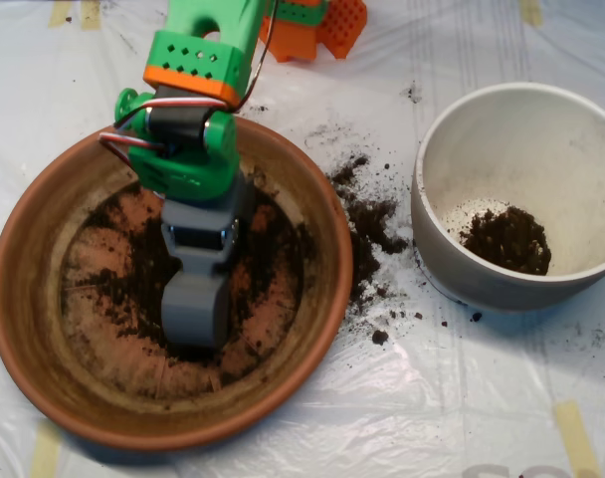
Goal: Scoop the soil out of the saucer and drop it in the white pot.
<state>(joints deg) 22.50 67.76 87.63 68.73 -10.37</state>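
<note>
The terracotta saucer (44, 329) fills the left half of the overhead view. Thin dark soil (273, 264) is smeared across its floor, with bare clay showing through. My grey scoop (194, 311) points down into the saucer's middle, its tip resting among the soil; the green and orange arm (193, 90) reaches in from the top. The white pot (502, 129) stands at the right, with a small heap of soil (506, 241) on its floor.
Spilled soil (367, 224) lies on the white plastic sheet between saucer and pot, with stray crumbs (380, 337) nearer the front. An orange and green printed part (322, 25) sits at the top edge. Yellow tape strips (576, 433) hold the sheet.
</note>
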